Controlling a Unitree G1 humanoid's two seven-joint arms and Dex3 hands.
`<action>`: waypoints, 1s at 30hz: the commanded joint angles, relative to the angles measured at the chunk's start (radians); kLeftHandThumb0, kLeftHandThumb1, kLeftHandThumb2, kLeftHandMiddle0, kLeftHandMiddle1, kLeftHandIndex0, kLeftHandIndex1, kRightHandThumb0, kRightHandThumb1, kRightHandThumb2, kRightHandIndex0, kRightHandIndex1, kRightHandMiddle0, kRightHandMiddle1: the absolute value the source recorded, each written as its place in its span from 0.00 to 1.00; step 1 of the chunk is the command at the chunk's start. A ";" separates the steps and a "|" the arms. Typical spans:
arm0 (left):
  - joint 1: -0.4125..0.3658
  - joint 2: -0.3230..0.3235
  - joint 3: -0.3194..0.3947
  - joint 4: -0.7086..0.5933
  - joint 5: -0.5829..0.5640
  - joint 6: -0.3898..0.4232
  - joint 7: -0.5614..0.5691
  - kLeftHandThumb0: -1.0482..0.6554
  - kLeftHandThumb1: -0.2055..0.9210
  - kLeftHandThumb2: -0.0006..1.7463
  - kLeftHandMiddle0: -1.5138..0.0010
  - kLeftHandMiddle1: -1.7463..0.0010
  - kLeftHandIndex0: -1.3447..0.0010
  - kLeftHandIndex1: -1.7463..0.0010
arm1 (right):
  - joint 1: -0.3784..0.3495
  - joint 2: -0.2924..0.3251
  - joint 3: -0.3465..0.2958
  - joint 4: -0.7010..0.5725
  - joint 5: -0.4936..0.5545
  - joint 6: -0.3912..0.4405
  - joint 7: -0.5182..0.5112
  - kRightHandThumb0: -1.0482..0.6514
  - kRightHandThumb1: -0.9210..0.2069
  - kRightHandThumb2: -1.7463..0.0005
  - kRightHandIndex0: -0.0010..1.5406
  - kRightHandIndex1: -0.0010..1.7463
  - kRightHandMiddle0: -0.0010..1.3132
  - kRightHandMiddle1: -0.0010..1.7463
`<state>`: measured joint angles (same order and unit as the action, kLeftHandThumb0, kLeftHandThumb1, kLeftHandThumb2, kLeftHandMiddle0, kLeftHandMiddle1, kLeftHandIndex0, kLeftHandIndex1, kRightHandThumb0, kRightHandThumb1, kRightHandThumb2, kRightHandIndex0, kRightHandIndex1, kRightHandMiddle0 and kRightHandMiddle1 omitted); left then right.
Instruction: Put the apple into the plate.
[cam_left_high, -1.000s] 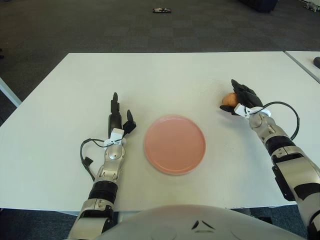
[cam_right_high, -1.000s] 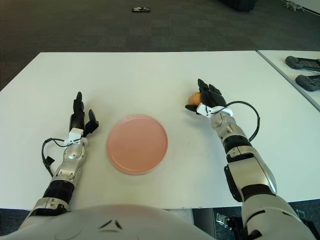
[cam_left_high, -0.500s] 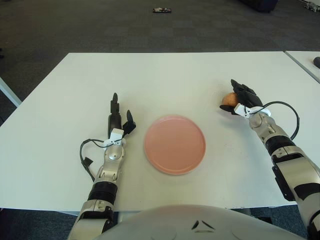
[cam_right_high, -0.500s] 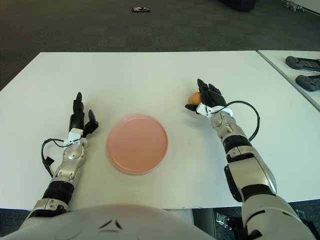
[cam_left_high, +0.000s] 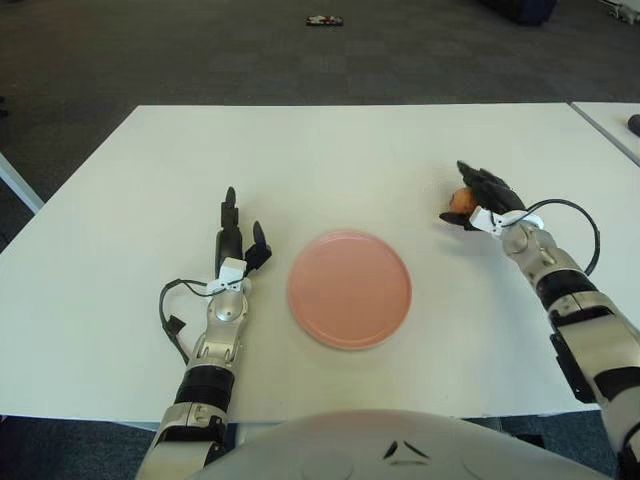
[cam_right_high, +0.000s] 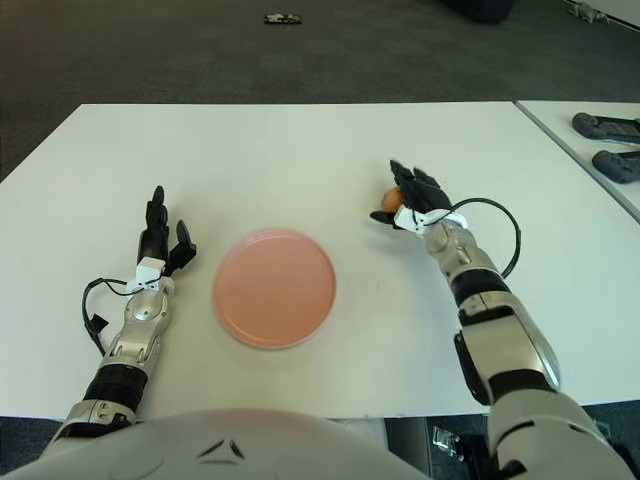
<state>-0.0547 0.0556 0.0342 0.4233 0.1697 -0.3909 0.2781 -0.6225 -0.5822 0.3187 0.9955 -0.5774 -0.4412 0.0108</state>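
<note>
A small orange-red apple (cam_left_high: 460, 199) rests on the white table within my open right hand (cam_left_high: 478, 199), whose black fingers are around it, right of the plate. The apple also shows in the right eye view (cam_right_high: 391, 201). The pink round plate (cam_left_high: 349, 288) lies flat at the table's middle front and holds nothing. My left hand (cam_left_high: 237, 243) hovers above the table left of the plate, fingers straight and spread, holding nothing.
The white table (cam_left_high: 330, 160) stretches wide behind the plate. A second table with two dark devices (cam_right_high: 606, 140) stands at the far right. A small dark object (cam_left_high: 323, 20) lies on the carpet beyond the table.
My right hand around the apple has stayed at the same height and barely moved. The left hand has not moved.
</note>
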 joint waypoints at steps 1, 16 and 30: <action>0.010 0.005 0.006 -0.013 0.000 0.021 -0.005 0.18 1.00 0.53 0.90 1.00 1.00 0.83 | -0.096 -0.154 0.068 -0.035 -0.024 -0.118 0.294 0.00 0.00 0.81 0.00 0.00 0.00 0.00; 0.026 0.005 0.004 -0.044 0.009 0.041 0.000 0.17 1.00 0.54 0.89 0.99 1.00 0.83 | -0.158 -0.155 0.067 0.020 0.017 -0.159 0.452 0.00 0.00 0.85 0.00 0.00 0.00 0.00; 0.037 0.003 0.005 -0.072 0.019 0.071 0.008 0.16 1.00 0.55 0.89 1.00 1.00 0.83 | -0.157 -0.178 0.064 -0.005 -0.003 -0.140 0.462 0.00 0.00 0.89 0.00 0.00 0.00 0.00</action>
<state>-0.0279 0.0559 0.0351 0.3622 0.1801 -0.3325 0.2787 -0.7664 -0.7391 0.3815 1.0068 -0.5722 -0.5918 0.4787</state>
